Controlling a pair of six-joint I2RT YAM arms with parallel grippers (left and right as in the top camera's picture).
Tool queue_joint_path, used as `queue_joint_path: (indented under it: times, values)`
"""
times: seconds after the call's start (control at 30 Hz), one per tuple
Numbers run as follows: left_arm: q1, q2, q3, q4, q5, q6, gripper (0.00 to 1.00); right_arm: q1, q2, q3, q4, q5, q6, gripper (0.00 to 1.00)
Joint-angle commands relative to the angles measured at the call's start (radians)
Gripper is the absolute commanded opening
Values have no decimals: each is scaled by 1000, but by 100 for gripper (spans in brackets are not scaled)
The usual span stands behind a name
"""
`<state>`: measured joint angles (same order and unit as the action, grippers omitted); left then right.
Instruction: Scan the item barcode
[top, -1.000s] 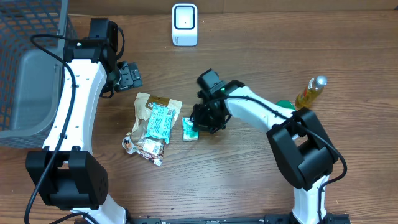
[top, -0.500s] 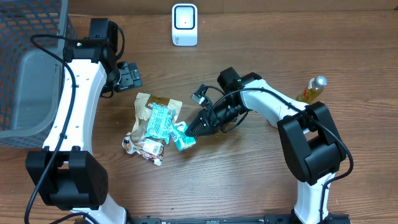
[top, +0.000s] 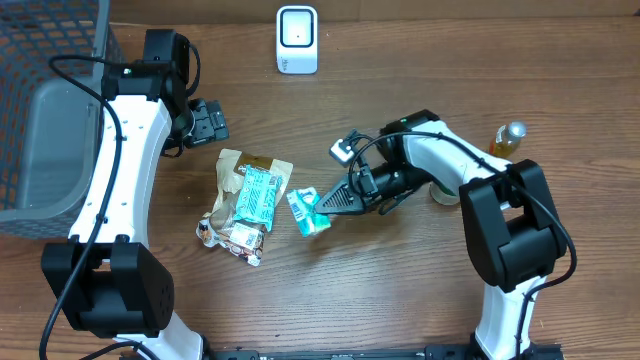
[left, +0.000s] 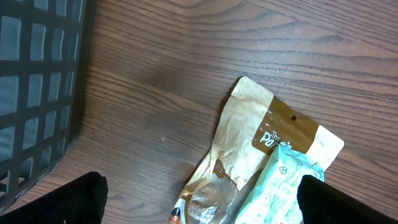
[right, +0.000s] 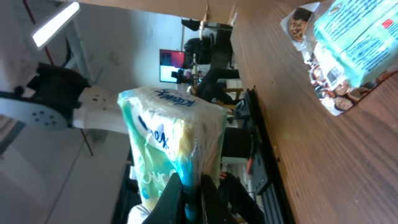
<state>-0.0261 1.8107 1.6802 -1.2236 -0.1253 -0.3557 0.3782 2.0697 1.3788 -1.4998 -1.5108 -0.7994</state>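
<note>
My right gripper is shut on a small teal-and-white tissue packet, held well above the table right of the snack pile. In the right wrist view the packet stands between the pinched dark fingers. The white barcode scanner stands at the table's far edge, well apart from the packet. My left gripper hangs open above the table near the basket, its jaws wide apart and nothing between them. Below it lie a brown paper bag and a teal packet.
A dark wire basket fills the far left. The pile of snack packets lies mid-table. A yellow bottle stands at the right, close to the right arm's elbow.
The right arm has picked the tissue packet up off the table and swung its wrist rightward, now holding it out level. The left arm has not moved.
</note>
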Motion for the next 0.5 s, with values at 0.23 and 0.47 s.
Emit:
queue_joint_path:
  times: [0.23, 0.47]
  values:
    - [-7, 1, 16, 1, -13, 12, 100, -27, 2, -3, -196, -55, -402, 4]
    - [-7, 1, 16, 1, -13, 12, 100, -27, 2, -3, -196, -55, -403, 4]
